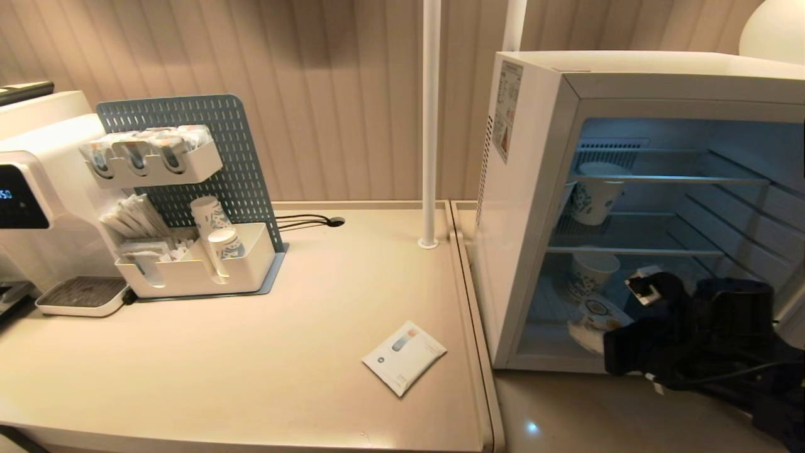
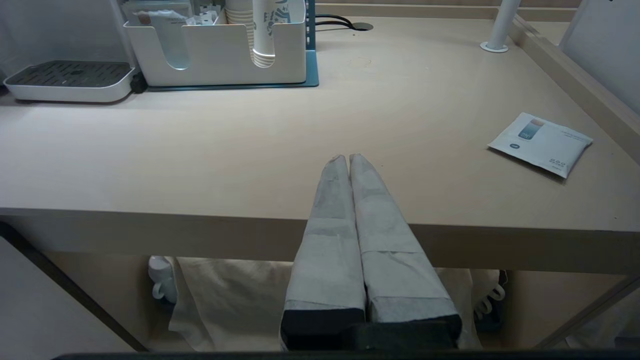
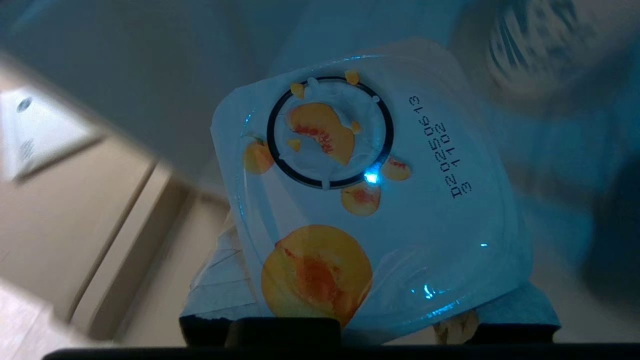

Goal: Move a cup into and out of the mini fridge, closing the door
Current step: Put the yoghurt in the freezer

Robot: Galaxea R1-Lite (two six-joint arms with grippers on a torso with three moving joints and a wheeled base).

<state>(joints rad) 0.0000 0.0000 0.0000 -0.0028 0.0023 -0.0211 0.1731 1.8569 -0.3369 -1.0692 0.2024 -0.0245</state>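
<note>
From the head view, the right gripper holds the cup at the open mini fridge's bottom front. The left gripper is pressed shut over the beige counter — near a white packet. The right wrist view shows the cup's peach lid clamped between the padded fingers.

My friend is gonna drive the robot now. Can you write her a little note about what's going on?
Right gripper: jaws shut on the cup, at the open front of the mini fridge, bottom level.
Left gripper: jaws shut, empty, parked at the table edge.
Door: swung open, out of view.
Two paper cups sit on the fridge shelves.
Done: cup grasped.
Left: finish moving the cup, then close the door.
</note>
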